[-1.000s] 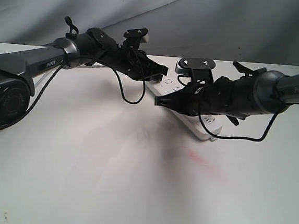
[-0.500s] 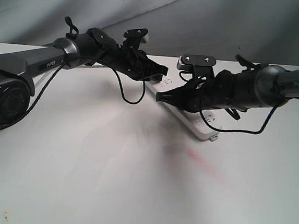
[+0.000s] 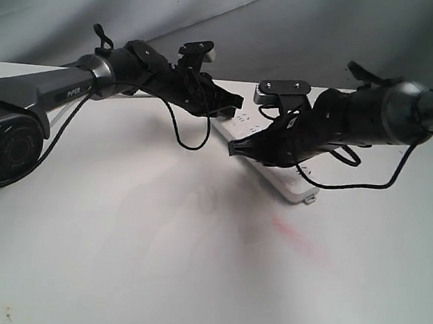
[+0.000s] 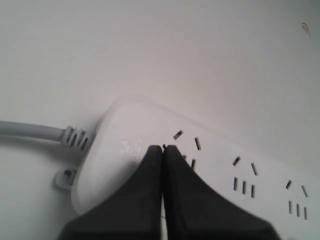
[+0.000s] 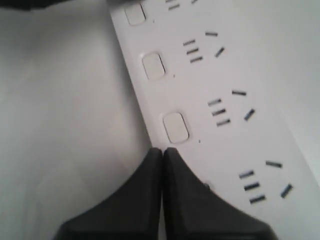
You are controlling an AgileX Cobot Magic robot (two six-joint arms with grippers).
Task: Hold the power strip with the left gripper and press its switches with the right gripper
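A white table fills the view, matte and evenly lit, with soft grey shadows pooling across its middle. There's a faint pink smear right of centre, and a few dark specks near the front left corner. Behind, a grey cloth backdrop hangs wrinkled, one long crease running diagonally.

White table: surface matte, faintly scuffed. Pinkish-red smear on the table, right of its middle. Small dark speck on the table, near its front left corner. Grey cloth backdrop behind the table's far edge, creased diagonally.
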